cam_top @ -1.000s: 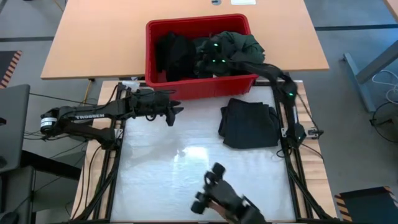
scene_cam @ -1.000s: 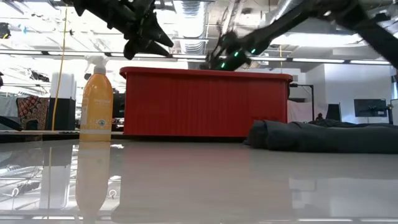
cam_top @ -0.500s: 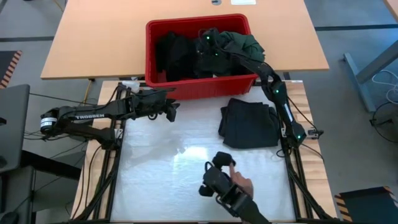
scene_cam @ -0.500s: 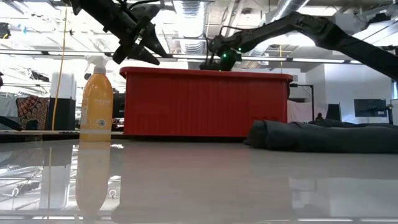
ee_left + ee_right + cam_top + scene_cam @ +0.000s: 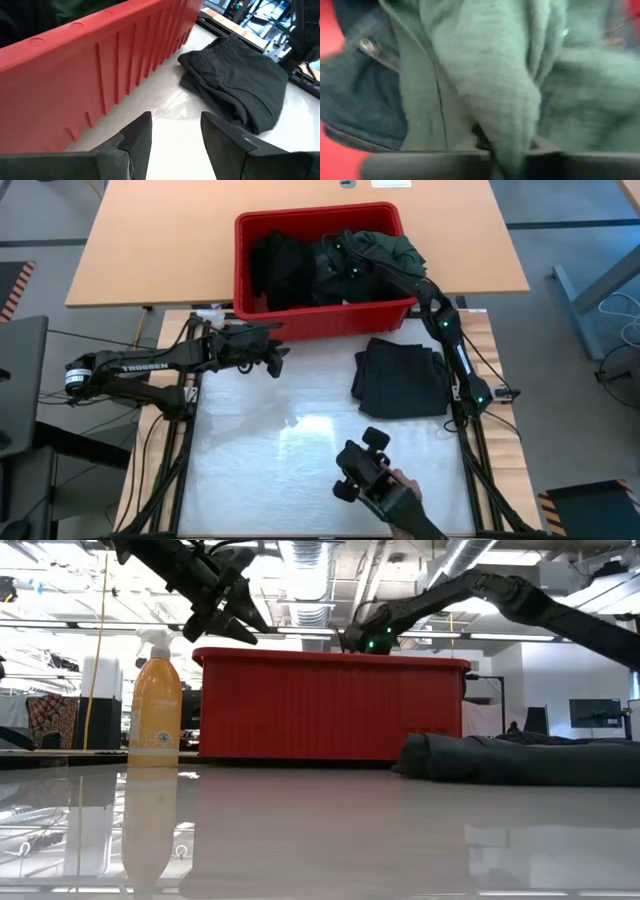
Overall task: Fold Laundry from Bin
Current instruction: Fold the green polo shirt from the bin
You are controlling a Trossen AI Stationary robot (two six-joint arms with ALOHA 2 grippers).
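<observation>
The red bin (image 5: pixel 243 275) stands at the table's far side, holding black clothes (image 5: pixel 280 265) and a dark green shirt (image 5: pixel 395 252). My right gripper (image 5: pixel 342 258) reaches down into the bin's middle and is shut on the green shirt (image 5: pixel 485 75). My left gripper (image 5: pixel 276 362) hovers open above the table just before the bin's near wall (image 5: pixel 75 75), with nothing between its fingers (image 5: pixel 175 135). A folded dark garment (image 5: pixel 400 378) lies flat on the table's right side. My right gripper pinches a raised fold of the green shirt (image 5: pixel 512 145) between its two fingers (image 5: pixel 420 165), coming slanting down from above. The fold holds more than one layer. The rest of the shirt lies heaped in the bin.
An orange spray bottle (image 5: pixel 155 705) stands left of the bin. A person's hand holding a dark device (image 5: pixel 372 475) reaches over the table's near edge. A tan wooden table (image 5: pixel 150 250) lies behind the bin. The white surface between the arms is bare apart from the folded dark garment.
My right arm has stretched farther over the bin and its wrist has tipped downward onto the green shirt. My left gripper has turned slightly in place. The person's hand with the dark device has shifted toward the right along the near edge.
</observation>
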